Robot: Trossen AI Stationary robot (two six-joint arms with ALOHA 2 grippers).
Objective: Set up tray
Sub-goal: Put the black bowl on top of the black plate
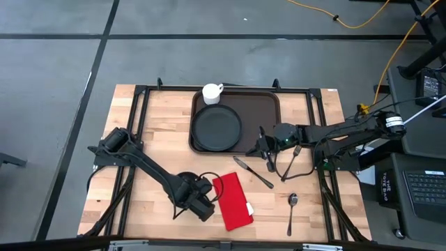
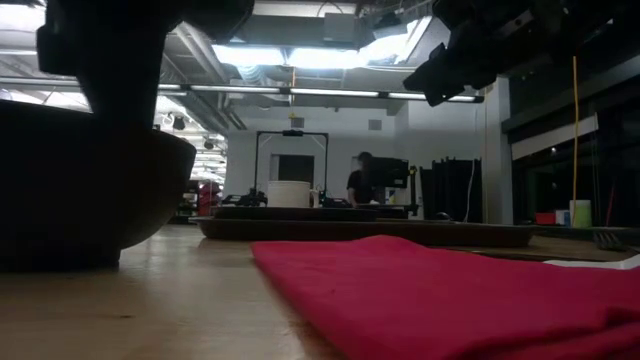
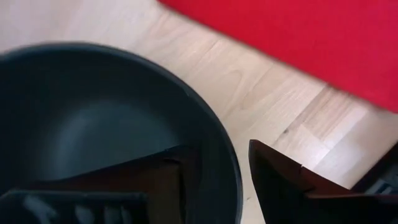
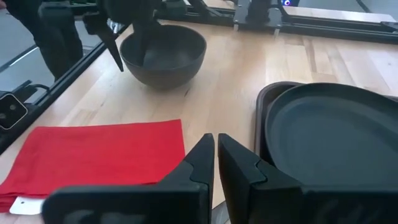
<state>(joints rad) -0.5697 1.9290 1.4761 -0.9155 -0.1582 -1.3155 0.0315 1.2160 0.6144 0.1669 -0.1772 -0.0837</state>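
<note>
- We see the tray (image 1: pixel 268 104) at the far middle of the table, its long side running left to right, with a black plate (image 1: pixel 217 127) on its left half and a white cup (image 1: pixel 212 93) at its far rim.
- Our left gripper (image 3: pixel 214 180) straddles the wall of a dark bowl (image 4: pixel 163 54) at the near edge, beside the red napkin (image 1: pixel 232 201).
- The tray lies well away from the bowl, forward and to the right, so we judge the carry goes that way.
- Our right gripper (image 4: pixel 216 162) hangs clenched and empty at the tray's near right corner; the knife (image 1: pixel 252 171), fork (image 1: pixel 292 162) and spoon (image 1: pixel 292 210) lie nearer that arm.
</note>
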